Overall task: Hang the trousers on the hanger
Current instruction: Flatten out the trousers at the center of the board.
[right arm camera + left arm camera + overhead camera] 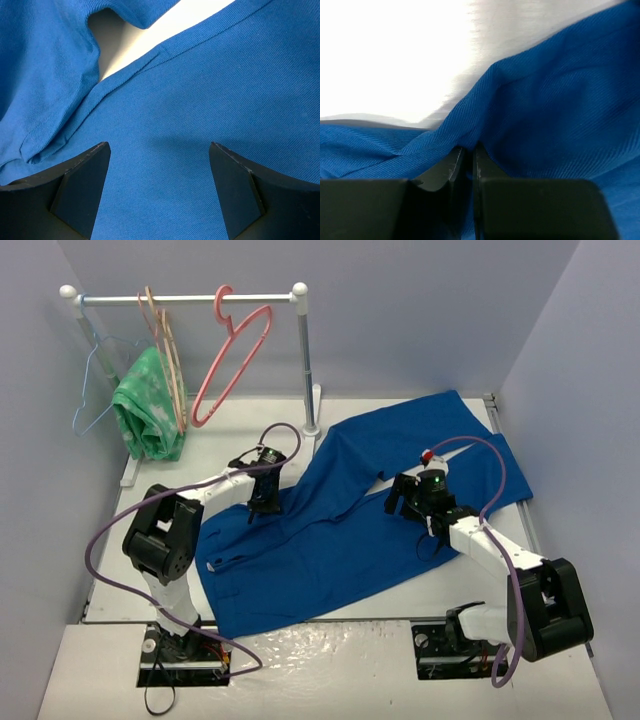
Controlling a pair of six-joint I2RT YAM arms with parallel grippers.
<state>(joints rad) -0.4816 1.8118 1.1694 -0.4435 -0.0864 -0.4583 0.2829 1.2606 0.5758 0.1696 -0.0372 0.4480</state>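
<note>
Blue twill trousers [330, 530] lie spread on the glossy white table [235, 440], with soft creases.
The left gripper [468, 150] is clenched on a raised fold at the cloth edge. The right gripper [159, 150] hovers over the fabric, fingers wide apart. The pink plastic hanger [266, 320] hangs tilted on the rail [190, 298], well apart. Arms hide some cloth.

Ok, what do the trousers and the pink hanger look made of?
The trousers look like matte woven cloth, maybe cotton twill: fine diagonal ribs, soft folds. The pink hanger seems smooth plastic, judging by its thick, even rim; too small to be sure.
</note>
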